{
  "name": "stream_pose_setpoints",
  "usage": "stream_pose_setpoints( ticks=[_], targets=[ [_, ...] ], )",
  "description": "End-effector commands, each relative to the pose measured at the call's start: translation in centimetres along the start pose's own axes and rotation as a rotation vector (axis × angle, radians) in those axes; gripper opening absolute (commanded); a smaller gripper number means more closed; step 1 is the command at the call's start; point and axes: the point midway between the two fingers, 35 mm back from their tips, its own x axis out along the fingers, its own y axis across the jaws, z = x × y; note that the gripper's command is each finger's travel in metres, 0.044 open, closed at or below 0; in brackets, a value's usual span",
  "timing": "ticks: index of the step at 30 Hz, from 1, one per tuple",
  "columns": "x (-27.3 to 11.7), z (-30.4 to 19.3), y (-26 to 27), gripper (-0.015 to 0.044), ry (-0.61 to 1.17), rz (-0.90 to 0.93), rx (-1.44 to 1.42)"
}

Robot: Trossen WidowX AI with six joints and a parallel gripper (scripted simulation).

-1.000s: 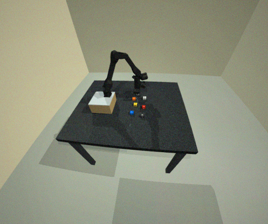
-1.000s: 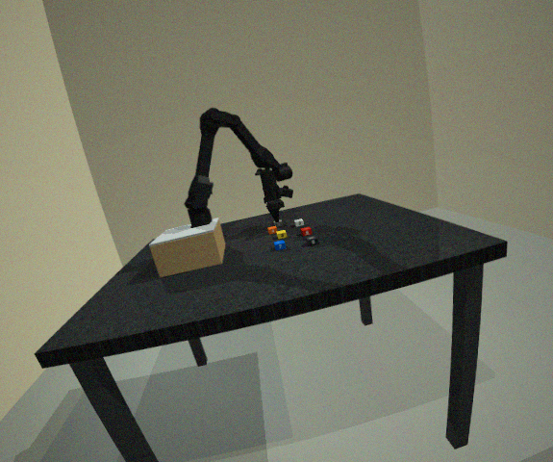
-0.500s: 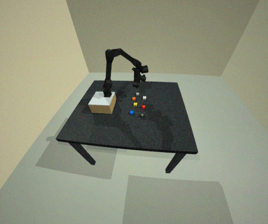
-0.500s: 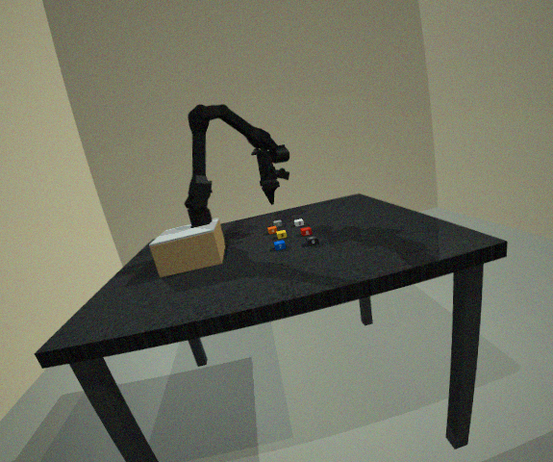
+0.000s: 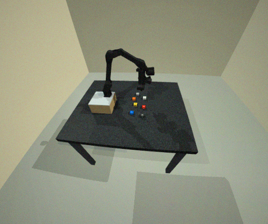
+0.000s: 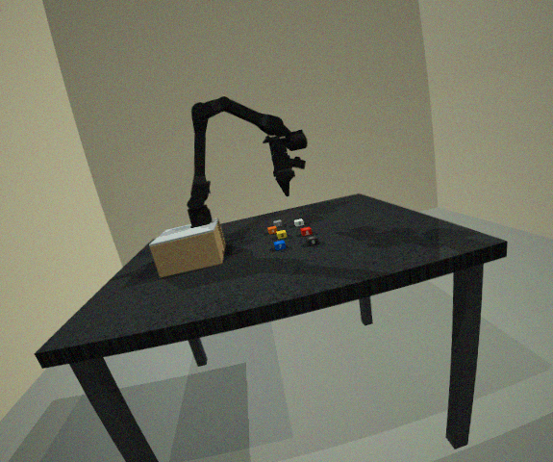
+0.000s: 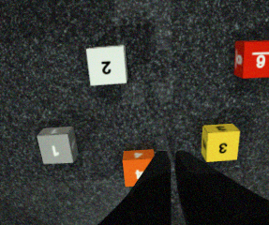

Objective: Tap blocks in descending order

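My gripper is shut and empty, high above the blocks. The wrist view shows a grey block with 1, a white block with 2, a yellow block with 3, an orange block with 4, partly hidden by a finger, and a red block with an underlined 6. A blue block and a dark block lie nearer the front; their digits are too small to tell.
The arm's base stands on a box with a white top, left of the blocks. The black table carries the box and the blocks. Walls rise behind it and at both sides.
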Motion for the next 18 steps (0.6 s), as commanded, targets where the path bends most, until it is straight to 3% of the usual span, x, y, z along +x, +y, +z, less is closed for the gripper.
stream_pose_setpoints(
  ticks=[1, 11, 16, 18],
  targets=[
    [0.2, 1.3, -4.2, 0.002, 0.013, -0.011, 0.013],
    [0.0, 3.2, -17.9, 0.002, 0.002, -0.015, -0.046],
    [0.3, 3.1, -19.8, 0.002, 0.0, -0.016, -0.054],
    [3.0, 3.2, -20.0, 0.002, 0.0, -0.016, -0.054]
  ],
)
